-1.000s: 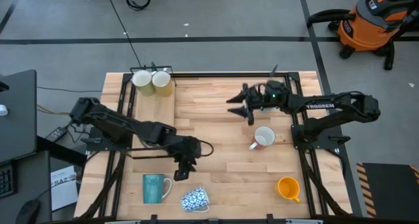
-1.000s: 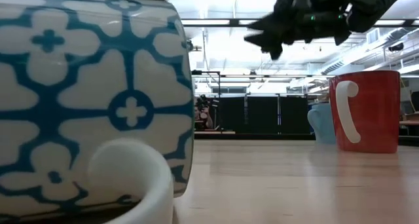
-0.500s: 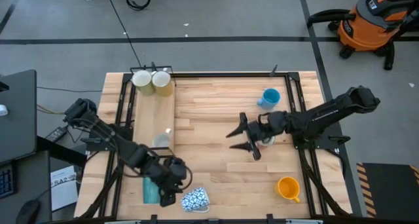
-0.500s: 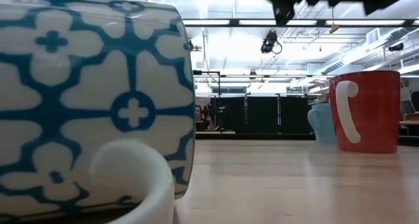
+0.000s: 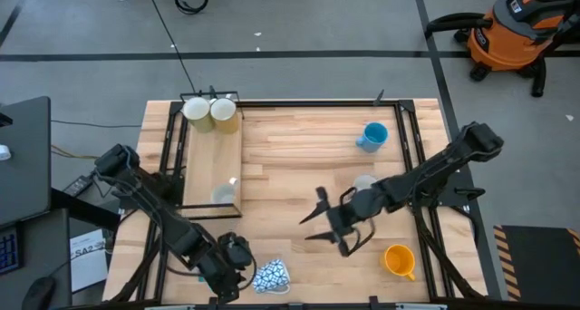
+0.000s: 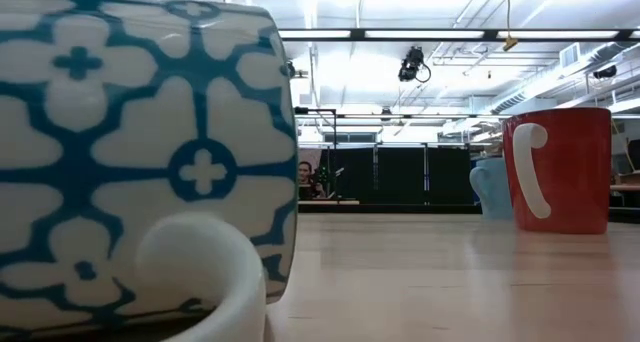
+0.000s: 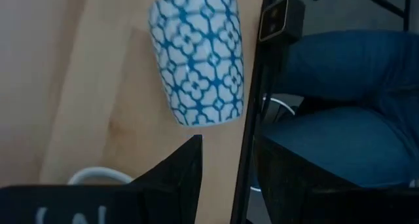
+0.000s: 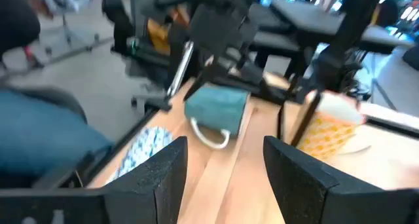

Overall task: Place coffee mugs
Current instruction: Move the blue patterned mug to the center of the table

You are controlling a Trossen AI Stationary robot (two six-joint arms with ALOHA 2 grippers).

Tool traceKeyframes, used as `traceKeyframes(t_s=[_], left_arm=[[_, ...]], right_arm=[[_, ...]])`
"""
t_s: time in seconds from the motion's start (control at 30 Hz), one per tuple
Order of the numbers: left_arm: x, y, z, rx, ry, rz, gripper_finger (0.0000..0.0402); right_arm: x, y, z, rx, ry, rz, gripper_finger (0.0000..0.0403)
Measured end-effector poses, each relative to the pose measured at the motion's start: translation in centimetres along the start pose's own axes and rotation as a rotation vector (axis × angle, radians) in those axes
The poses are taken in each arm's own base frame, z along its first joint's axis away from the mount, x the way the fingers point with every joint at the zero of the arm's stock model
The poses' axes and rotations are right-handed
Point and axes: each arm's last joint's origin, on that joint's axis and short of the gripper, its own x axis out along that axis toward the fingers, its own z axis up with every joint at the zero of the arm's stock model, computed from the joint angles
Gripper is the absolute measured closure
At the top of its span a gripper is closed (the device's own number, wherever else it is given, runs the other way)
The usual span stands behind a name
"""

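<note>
my left gripper (image 5: 227, 278) hangs spread and empty at the table's near edge, just beside the tipped patterned mug (image 5: 270, 276) and, i think, over the hidden teal one. right gripper (image 5: 319, 227) is spread too, mid-table, near the orange mug (image 5: 398, 259). risk — the left fingers clip the patterned mug and roll it off the edge.

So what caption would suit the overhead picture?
Two arms reach over a wooden table scattered with mugs; left gripper beside the patterned mug, right gripper mid-table, jaws open.
</note>
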Motion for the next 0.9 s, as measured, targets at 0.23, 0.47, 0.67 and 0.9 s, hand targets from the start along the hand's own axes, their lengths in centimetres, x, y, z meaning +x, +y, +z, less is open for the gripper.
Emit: traceKeyframes(t_s=[0.23,0.47,0.67,0.9], left_arm=[[2.2,-0.3,-1.3,0.031,0.048,0.037,0.0260],[4.1,-0.4,-1.9,0.043,0.078,0.060,0.0260],[5.1,-0.3,-2.2,0.052,0.092,0.068,0.0260],[6.0,-0.3,-2.4,0.057,0.100,0.079,0.0260]], right_arm=[[3.6,1.1,-3.9,-0.026,0.142,0.021,0.0197],[6.2,1.9,-7.0,-0.046,0.173,0.048,0.0197],[7.7,2.5,-8.8,-0.135,0.143,0.084,0.0197],[10.3,3.0,-9.9,-0.209,0.157,0.096,0.0197]])
